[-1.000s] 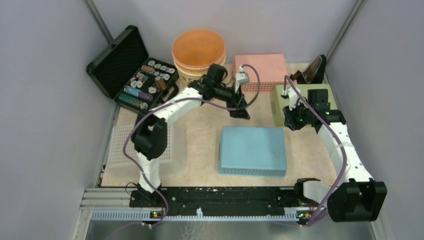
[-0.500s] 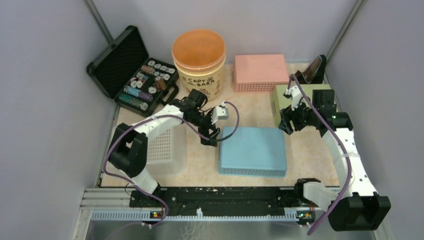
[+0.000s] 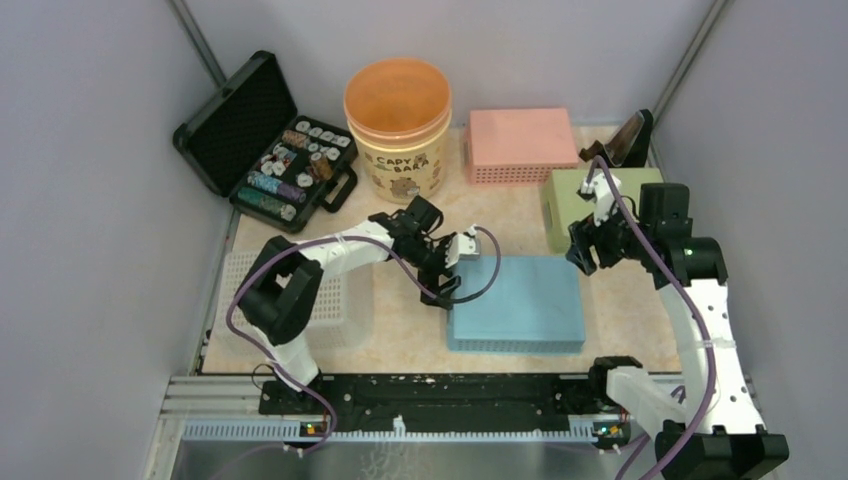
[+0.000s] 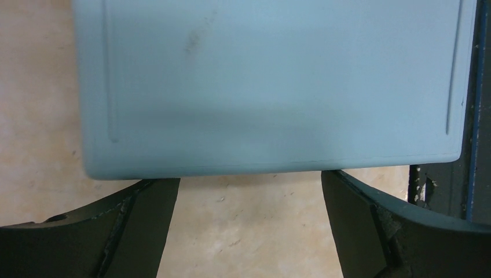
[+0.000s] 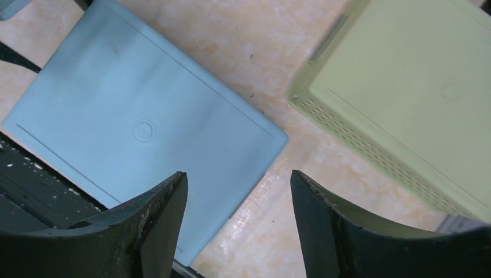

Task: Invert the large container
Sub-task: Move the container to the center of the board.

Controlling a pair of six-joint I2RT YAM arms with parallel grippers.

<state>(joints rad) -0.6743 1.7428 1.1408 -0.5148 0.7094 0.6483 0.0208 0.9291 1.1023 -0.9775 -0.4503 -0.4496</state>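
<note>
Left claw (image 3: 444,292) spread at left edge of blue container (image 3: 520,302).

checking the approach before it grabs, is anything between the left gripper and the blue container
Nothing visible. The left gripper is open at the left edge of the blue container. In the left wrist view, only bare table shows between its fingers and that edge.
</note>
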